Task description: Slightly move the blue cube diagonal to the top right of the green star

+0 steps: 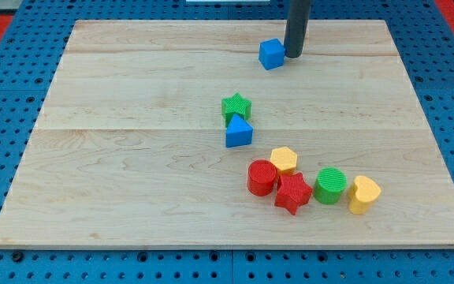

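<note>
The blue cube sits near the view's top, a little right of centre, on the wooden board. My tip stands right beside the cube's right side, touching or nearly touching it. The green star lies below and to the left of the cube, near the board's middle. A blue triangle block rests against the star's lower edge.
A cluster lies at the lower right: a red cylinder, a yellow hexagon, a red star, a green cylinder and a yellow block. The board's top edge is close above the cube.
</note>
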